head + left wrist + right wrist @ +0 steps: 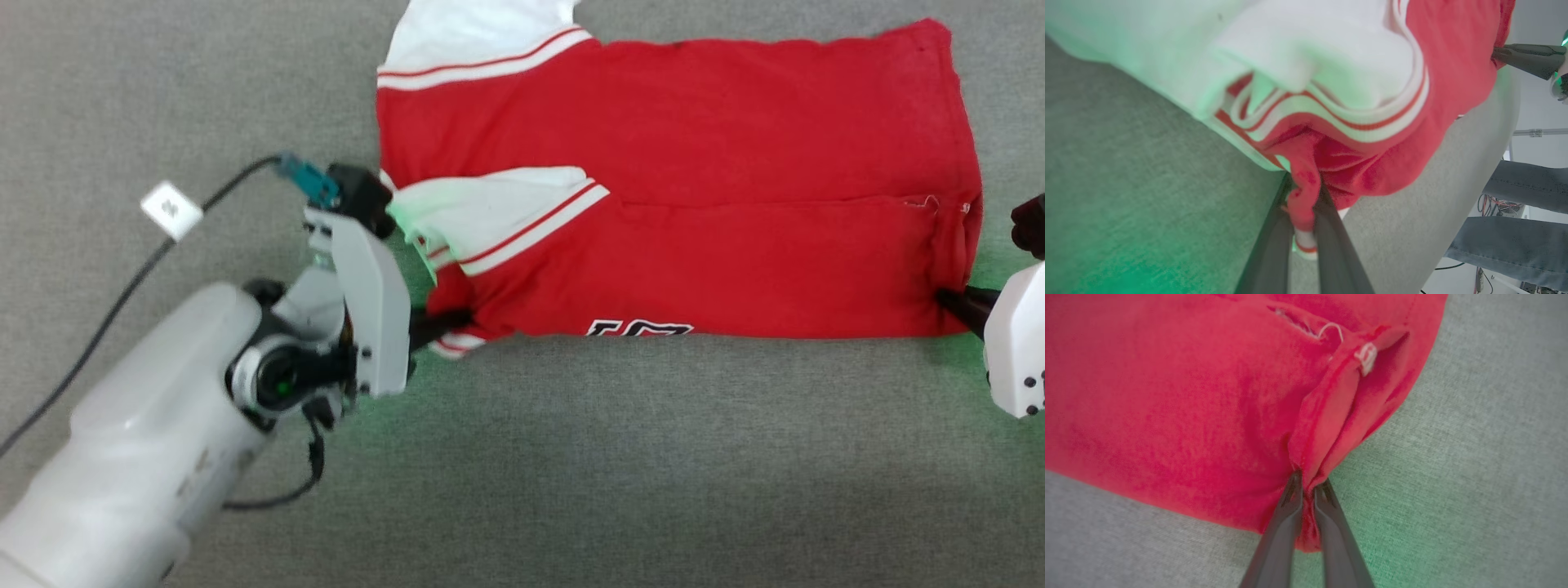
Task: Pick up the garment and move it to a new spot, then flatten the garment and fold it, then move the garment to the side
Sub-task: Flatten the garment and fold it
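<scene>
My left gripper (pixel 457 318) is clenched on the collar-end corner of the garment (pixel 694 122); my right gripper (pixel 947 299) pinches its hem corner. The garment lies folded lengthwise on the grey desk (pixel 571 457), near edge running straight between both grippers, white sleeves toward my left.

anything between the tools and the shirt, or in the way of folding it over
Nothing visible does. The left tool is shut on the shirt at the near corner of its sleeve end, and the right tool is shut on the near hem corner. A white tag and a cable lie left of the shirt, apart from it.
</scene>
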